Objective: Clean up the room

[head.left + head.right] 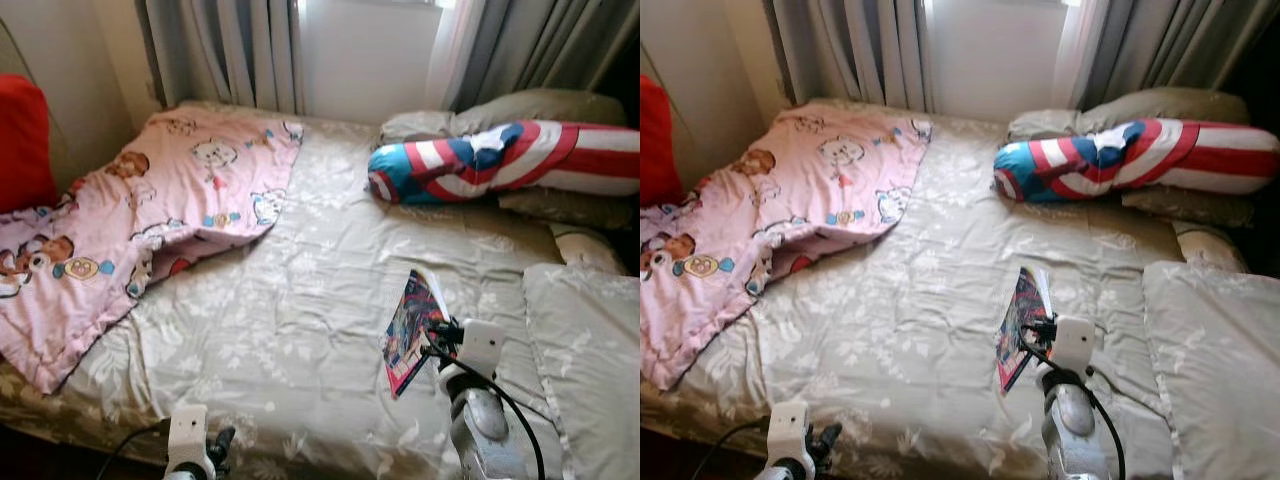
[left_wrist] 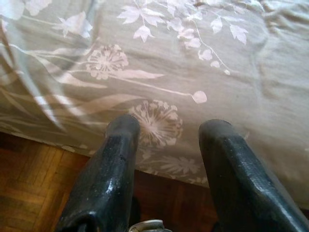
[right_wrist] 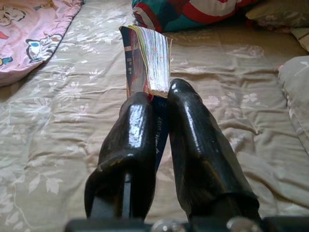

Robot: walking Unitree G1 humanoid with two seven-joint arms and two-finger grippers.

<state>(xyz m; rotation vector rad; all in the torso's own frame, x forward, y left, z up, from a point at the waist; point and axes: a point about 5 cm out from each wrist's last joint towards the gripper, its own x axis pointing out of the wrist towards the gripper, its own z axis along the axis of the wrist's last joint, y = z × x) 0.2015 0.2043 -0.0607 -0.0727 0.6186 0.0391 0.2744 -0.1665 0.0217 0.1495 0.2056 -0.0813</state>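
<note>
A colourful book (image 1: 412, 330) is held on edge above the bed's right half, with my right gripper (image 1: 440, 338) shut on its upper corner. The right wrist view shows the book (image 3: 147, 63) pinched between the two black fingers (image 3: 193, 145), its page edges facing up. My left gripper (image 1: 215, 447) hovers low at the bed's front edge, open and holding nothing; its fingers (image 2: 227, 159) frame the floral cover and the wooden floor (image 2: 29, 193) below.
A beige floral bedspread (image 1: 300, 300) covers the bed. A pink cartoon blanket (image 1: 150, 210) lies crumpled on the left. A red, white and blue bolster (image 1: 500, 160) and grey pillows (image 1: 585, 350) sit along the right. Curtains (image 1: 230, 50) hang behind.
</note>
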